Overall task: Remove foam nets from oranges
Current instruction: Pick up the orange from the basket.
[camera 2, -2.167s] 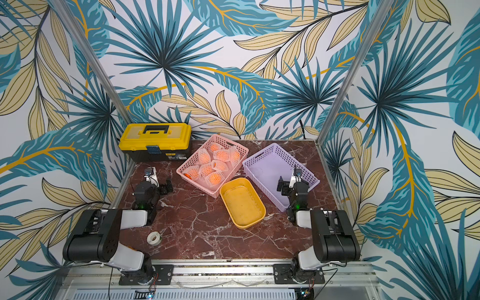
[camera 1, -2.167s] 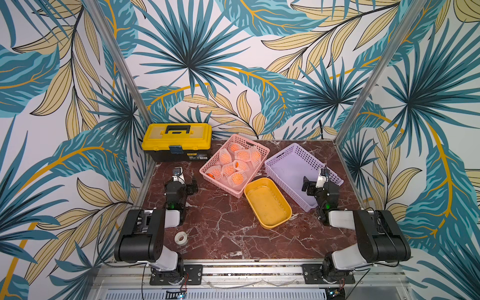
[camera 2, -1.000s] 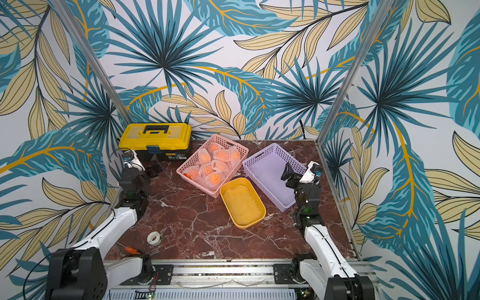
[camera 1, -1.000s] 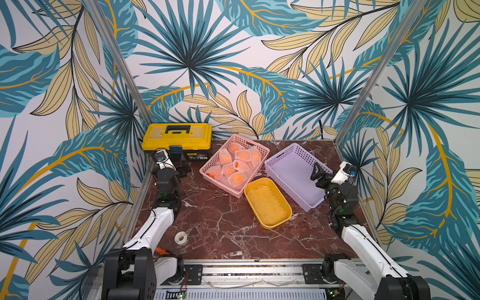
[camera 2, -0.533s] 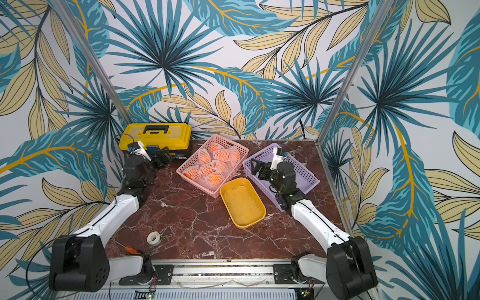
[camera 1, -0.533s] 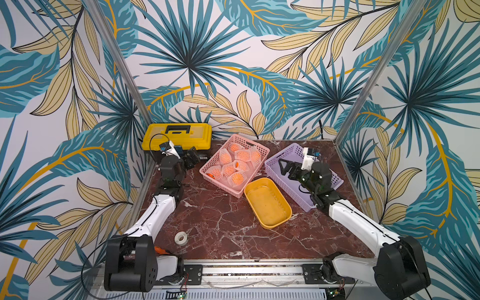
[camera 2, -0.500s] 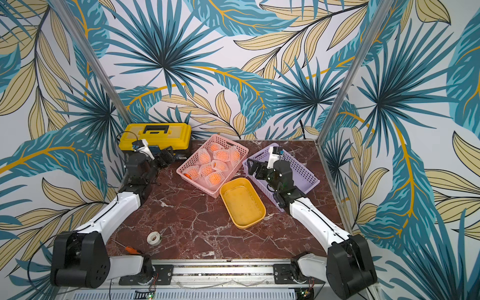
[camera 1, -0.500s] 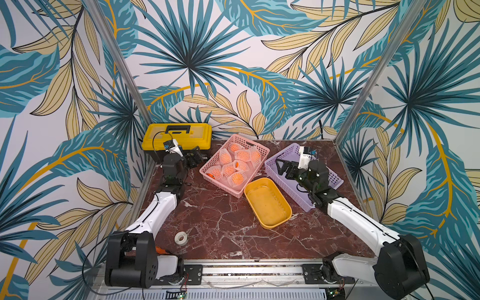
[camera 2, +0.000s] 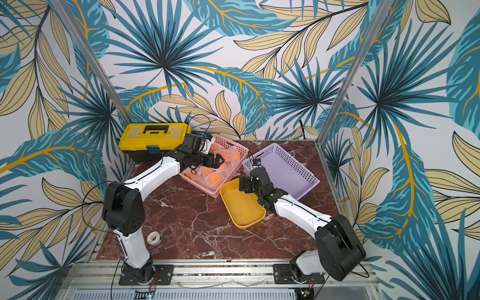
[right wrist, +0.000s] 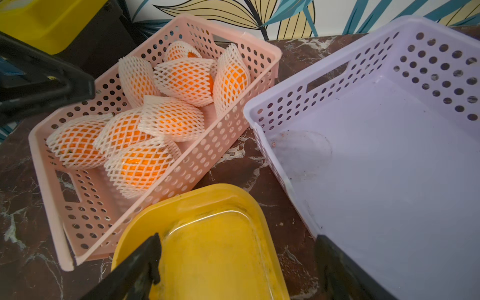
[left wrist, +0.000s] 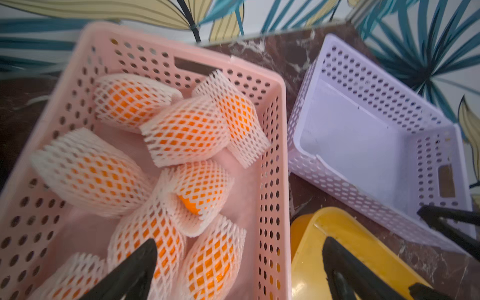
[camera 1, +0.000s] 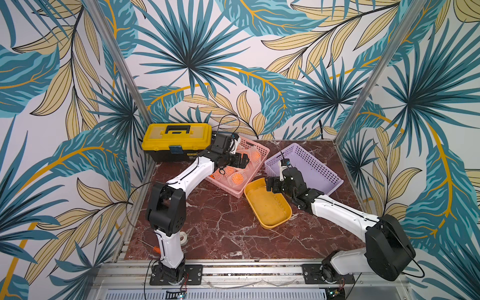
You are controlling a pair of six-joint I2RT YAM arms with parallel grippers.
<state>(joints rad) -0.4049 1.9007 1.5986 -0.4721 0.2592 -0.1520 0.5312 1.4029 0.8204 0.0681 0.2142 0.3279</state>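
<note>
step: reach-in, nothing grabbed yet, looks like the very start
oranges [left wrist: 181, 135]: all in the pink basket [left wrist: 270, 161], piled up, every one I can see wearing its net
nets [right wrist: 171, 119]: none off so far
left claw [left wrist: 239, 262]: wide open, empty, hovering over the pink basket with one finger [left wrist: 130, 272] above a netted orange
right claw [right wrist: 236, 259]: open too, empty, over the yellow tray [right wrist: 215, 249] just beside the purple basket [right wrist: 389, 161]
tray + purple basket: both empty
next: my guess, left drops onto one netted orange and lifts it out, then right pinches the net's loose end and pulls
watch: nets are soft, could grab net only and lose the fruit
</note>
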